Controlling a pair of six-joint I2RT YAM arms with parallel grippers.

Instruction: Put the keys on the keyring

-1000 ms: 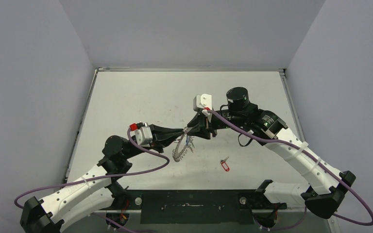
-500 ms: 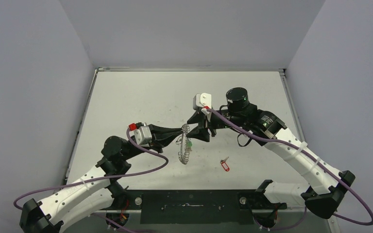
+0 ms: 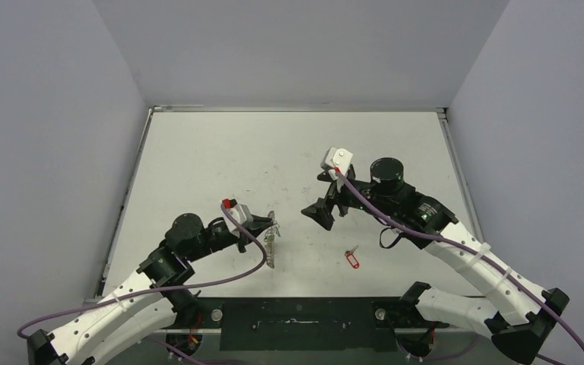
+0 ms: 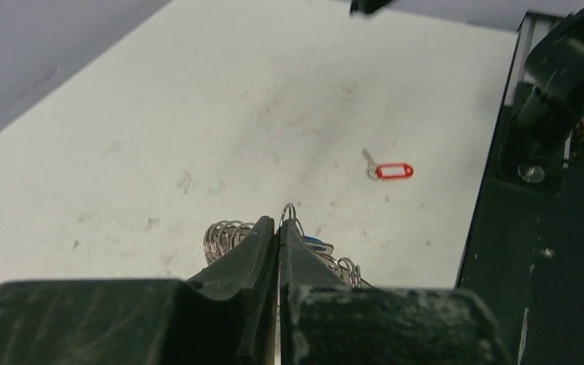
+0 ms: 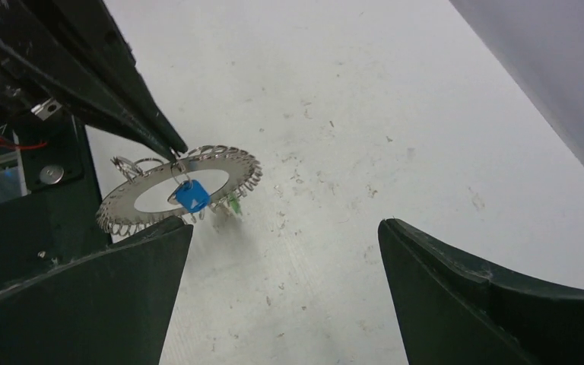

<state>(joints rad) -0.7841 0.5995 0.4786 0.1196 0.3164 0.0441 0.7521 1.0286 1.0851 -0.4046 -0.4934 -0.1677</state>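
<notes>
Top external shows my left jaws clenched on the keyring [image 3: 273, 239], the blue-tagged key [image 5: 192, 195] hanging from it. My right jaws gape, empty. The red-tagged key [image 3: 352, 258] lies nearward of them by the desk's [image 3: 220, 152] near edge, tag end toward me, closest to my right arm.

Keyring [image 5: 220, 169]: silver-grey metal, rim patterned all round with small repeating wire loops; blue tag [image 5: 192, 196]: solid blue; green tag [image 5: 234, 204]: green; red tag [image 4: 394, 171]: red frame (pale centre), silver key; table [image 3: 220, 152]: off-white, flecked with dark scuffs; left gripper [image 4: 280, 228] and right gripper [image 5: 285, 228]: black; cables [image 3: 426, 228]: purple.
</notes>
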